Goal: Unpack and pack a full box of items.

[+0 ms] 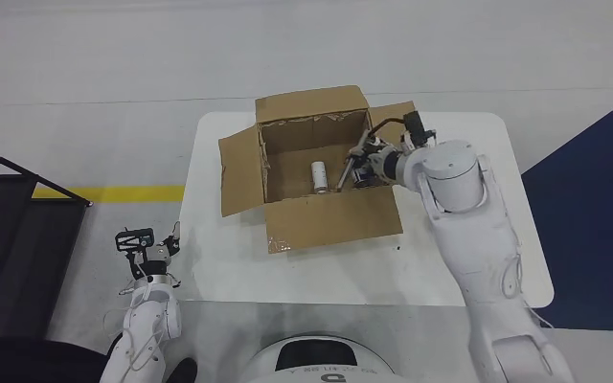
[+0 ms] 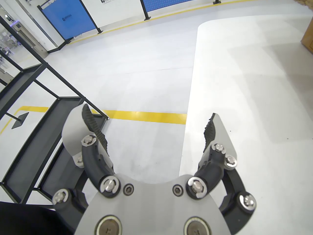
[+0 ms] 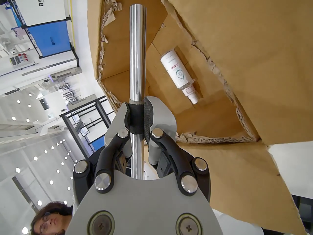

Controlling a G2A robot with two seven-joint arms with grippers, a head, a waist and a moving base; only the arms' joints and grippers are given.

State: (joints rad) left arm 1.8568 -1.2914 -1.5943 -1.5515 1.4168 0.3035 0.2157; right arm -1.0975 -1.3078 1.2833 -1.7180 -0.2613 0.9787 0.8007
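Observation:
An open cardboard box [image 1: 326, 222] stands on the white table [image 1: 230, 259], flaps spread. A white spray bottle [image 1: 319, 177] lies on the box floor; in the right wrist view the spray bottle [image 3: 178, 73] lies beyond the held object. My right gripper [image 3: 138, 118] is shut on a slim shiny metal rod [image 3: 137, 50] with a black band, held over the box's right side. From above, my right gripper [image 1: 359, 170] sits inside the box, right of the bottle. My left gripper [image 2: 149, 121] is open and holds nothing, low off the table's left front corner, by the left gripper [image 1: 146, 244] in the top view.
A black metal rack [image 2: 36, 133] stands on the floor left of the table. A yellow floor line [image 1: 115, 193] runs behind it. The table's front and right parts are bare. The box's torn flap edges [image 3: 220, 74] hang close around the rod.

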